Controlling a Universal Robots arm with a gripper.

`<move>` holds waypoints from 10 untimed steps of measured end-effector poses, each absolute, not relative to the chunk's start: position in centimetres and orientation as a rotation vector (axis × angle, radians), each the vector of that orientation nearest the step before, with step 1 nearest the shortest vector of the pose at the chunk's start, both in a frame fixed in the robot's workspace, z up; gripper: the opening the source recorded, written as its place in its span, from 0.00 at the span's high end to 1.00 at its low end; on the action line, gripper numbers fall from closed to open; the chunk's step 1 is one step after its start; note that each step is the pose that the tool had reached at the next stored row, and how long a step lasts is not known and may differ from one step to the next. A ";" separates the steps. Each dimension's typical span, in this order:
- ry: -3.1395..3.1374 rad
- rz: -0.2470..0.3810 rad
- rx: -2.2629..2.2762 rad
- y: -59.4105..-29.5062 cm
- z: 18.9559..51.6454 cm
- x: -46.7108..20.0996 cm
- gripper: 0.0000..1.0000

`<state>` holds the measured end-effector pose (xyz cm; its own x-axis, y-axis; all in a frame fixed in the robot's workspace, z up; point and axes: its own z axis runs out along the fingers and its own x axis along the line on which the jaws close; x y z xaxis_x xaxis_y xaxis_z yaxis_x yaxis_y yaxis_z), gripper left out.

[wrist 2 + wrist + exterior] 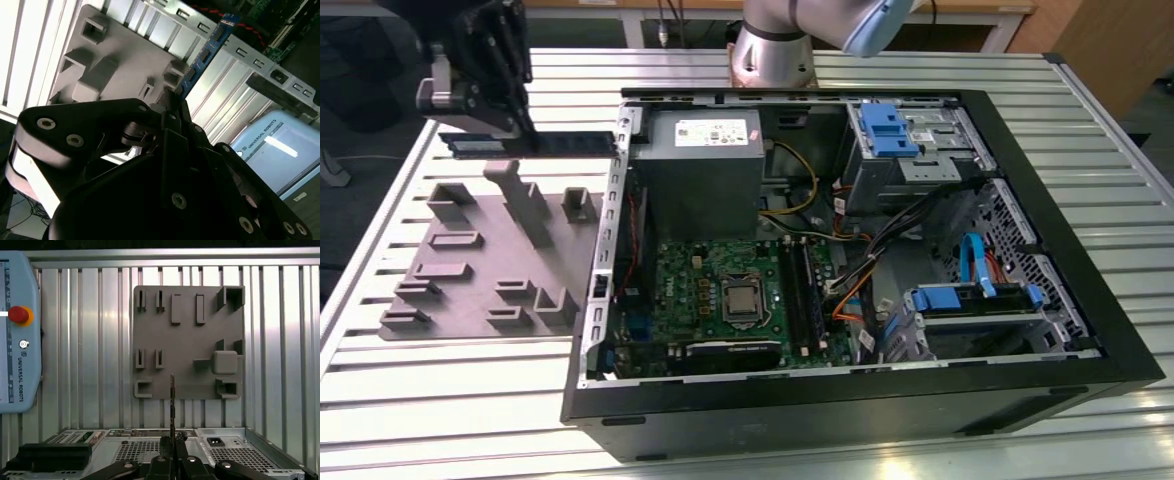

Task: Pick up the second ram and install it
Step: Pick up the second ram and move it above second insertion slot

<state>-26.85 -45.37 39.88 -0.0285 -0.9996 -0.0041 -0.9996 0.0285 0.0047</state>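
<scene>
Clenching black gripper (172,439) fingers on the thin, flat, dark blue rectangular memory stick (567,142), holding it level and on edge. Hanging above one end of the grey plastic fixture with upright blocks (467,270), near the far corner of the slatted metal worktop (400,400) on the exterior view's left, just beside the open black computer case (854,412). Showing edge-on in the first wrist view.

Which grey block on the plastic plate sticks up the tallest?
The narrow upright slab on the grey fixture, seen just below the ram the tool holds in the exterior view. It towers over the squat blocks around it.
</scene>
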 end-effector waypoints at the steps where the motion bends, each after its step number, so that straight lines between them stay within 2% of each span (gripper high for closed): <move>1: -2.253 -0.010 2.189 -45.4 39.9 -26.5 0.86; 10: -2.253 -0.010 2.189 -45.4 39.9 -22.9 0.86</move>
